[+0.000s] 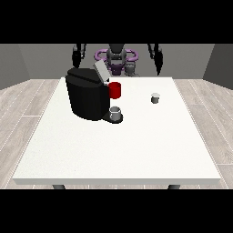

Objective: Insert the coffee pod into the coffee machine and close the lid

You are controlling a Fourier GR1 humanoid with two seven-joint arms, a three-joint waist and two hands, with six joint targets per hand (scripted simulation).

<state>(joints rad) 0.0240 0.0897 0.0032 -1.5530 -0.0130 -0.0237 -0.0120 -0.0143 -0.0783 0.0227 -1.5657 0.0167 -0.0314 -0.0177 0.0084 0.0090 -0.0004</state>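
The fingers of both hands are too small and dark to read, so I cannot tell whether they are spread or curled; neither hand has hold of anything. The hand at the view's left (78, 53) hangs at the far edge of the white table (136, 150), behind the coffee machine (87, 98), and the hand at the view's right (156, 55) hangs at the same far edge, well apart from everything on the table. The coffee pod (155, 98), a small grey cup, stands upright on the table to the right of the machine, clear of it. The black machine sits left of centre with its grey lid (101, 72) tilted up and open, a red part (115, 90) on its right side, and a grey cup (116, 113) on its base
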